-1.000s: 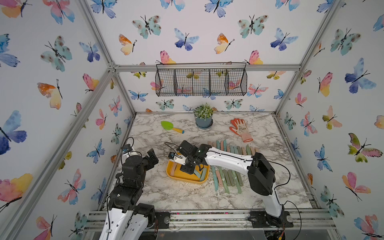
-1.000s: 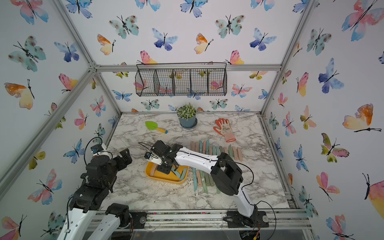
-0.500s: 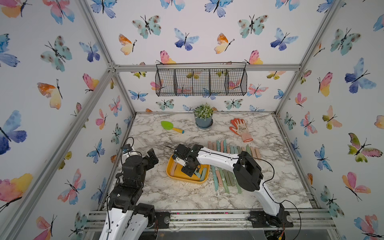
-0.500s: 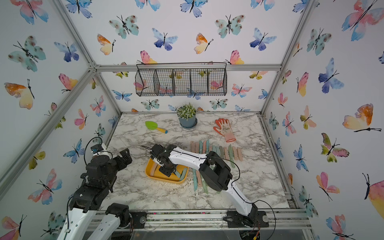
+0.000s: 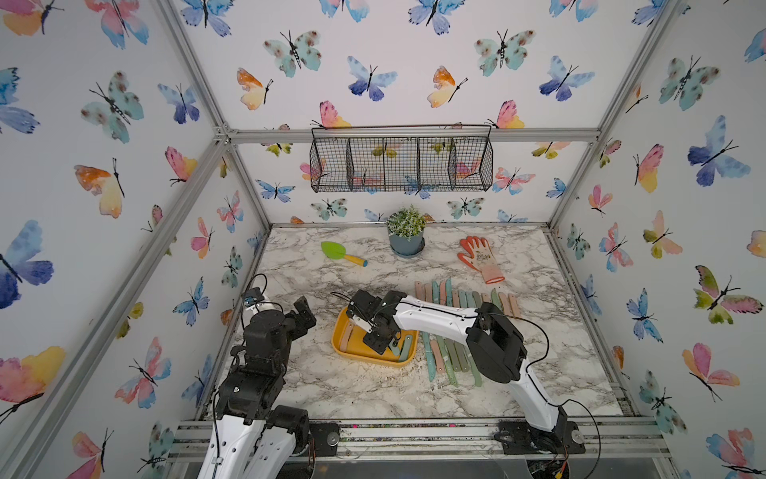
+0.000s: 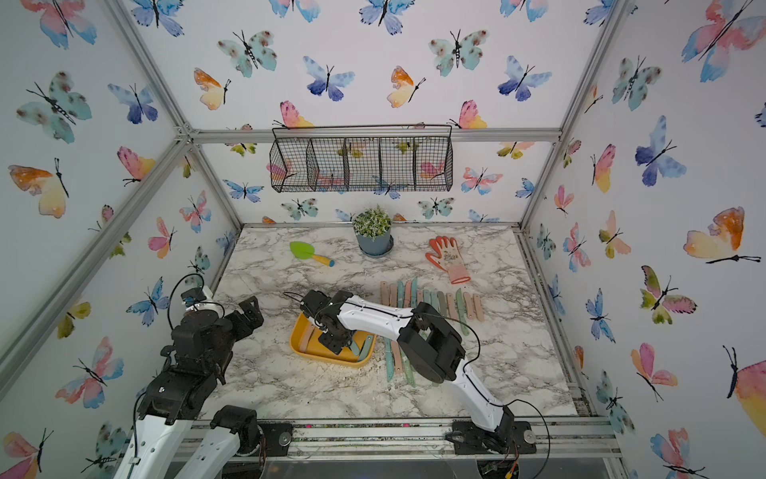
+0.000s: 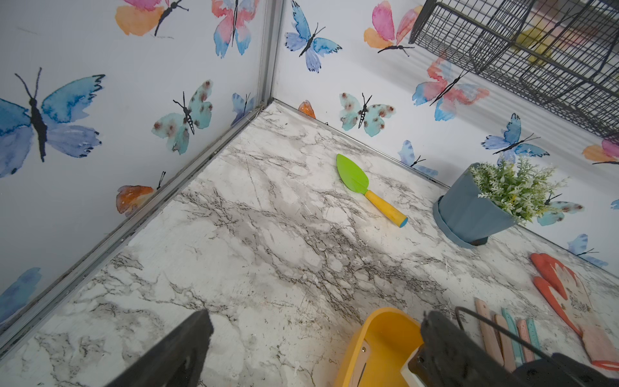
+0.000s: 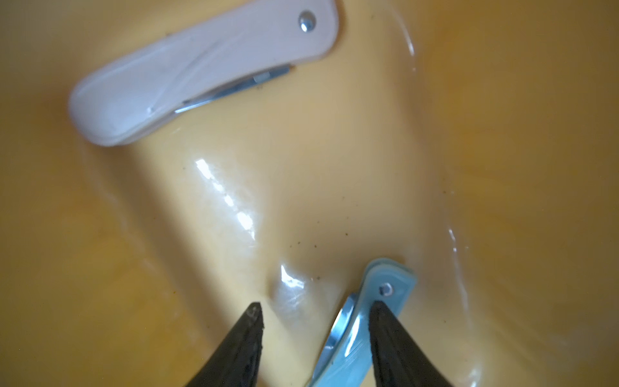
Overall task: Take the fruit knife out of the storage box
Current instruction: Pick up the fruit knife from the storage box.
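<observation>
The storage box is a shallow yellow tub in the middle of the marble table, seen in both top views. My right gripper reaches down into it. In the right wrist view a blue folded fruit knife lies on the box floor against one fingertip. The other fingertip stands apart from it, so my right gripper is open. A pale folded knife lies further off in the box. My left gripper hovers open left of the box, holding nothing.
Several folded knives lie in a row on the table right of the box. A green trowel, a potted plant and an orange glove sit at the back. A black wire basket hangs on the rear wall.
My right arm's elbow has swung left and the gripper has sunk lower into the box. The left arm has not moved.
</observation>
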You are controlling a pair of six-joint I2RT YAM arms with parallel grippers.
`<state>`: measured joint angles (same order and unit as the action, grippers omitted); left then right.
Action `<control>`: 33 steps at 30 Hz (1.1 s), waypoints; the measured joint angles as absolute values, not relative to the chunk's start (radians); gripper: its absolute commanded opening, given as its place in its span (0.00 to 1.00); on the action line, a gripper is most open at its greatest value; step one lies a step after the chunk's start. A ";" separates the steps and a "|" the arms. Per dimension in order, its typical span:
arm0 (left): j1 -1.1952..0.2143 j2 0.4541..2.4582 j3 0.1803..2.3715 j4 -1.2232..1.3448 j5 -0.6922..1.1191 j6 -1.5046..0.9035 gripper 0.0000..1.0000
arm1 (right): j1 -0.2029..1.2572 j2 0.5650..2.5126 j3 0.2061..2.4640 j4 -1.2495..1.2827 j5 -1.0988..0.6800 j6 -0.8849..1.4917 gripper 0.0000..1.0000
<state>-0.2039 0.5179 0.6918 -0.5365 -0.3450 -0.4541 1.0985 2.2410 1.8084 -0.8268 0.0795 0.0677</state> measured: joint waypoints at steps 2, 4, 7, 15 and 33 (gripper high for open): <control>-0.204 0.518 0.692 -0.537 -0.345 -0.454 0.98 | 1.096 2.224 1.792 -0.814 0.096 0.071 0.57; -0.204 0.518 0.692 -0.537 -0.345 -0.454 0.98 | 1.092 2.205 1.780 -0.806 0.107 0.079 0.57; -0.204 0.518 0.692 -0.537 -0.345 -0.454 0.98 | 1.081 2.188 1.778 -0.803 0.113 0.094 0.57; -0.204 0.518 0.692 -0.537 -0.345 -0.454 0.98 | 1.025 2.189 1.776 -0.841 0.097 0.152 0.57; -0.204 0.518 0.692 -0.537 -0.345 -0.454 0.98 | 1.016 2.209 1.758 -0.835 -0.021 0.174 0.56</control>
<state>-0.2039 0.5179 0.6918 -0.5365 -0.3454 -0.4541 1.0161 2.2086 1.7580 -0.8349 -0.0212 0.1738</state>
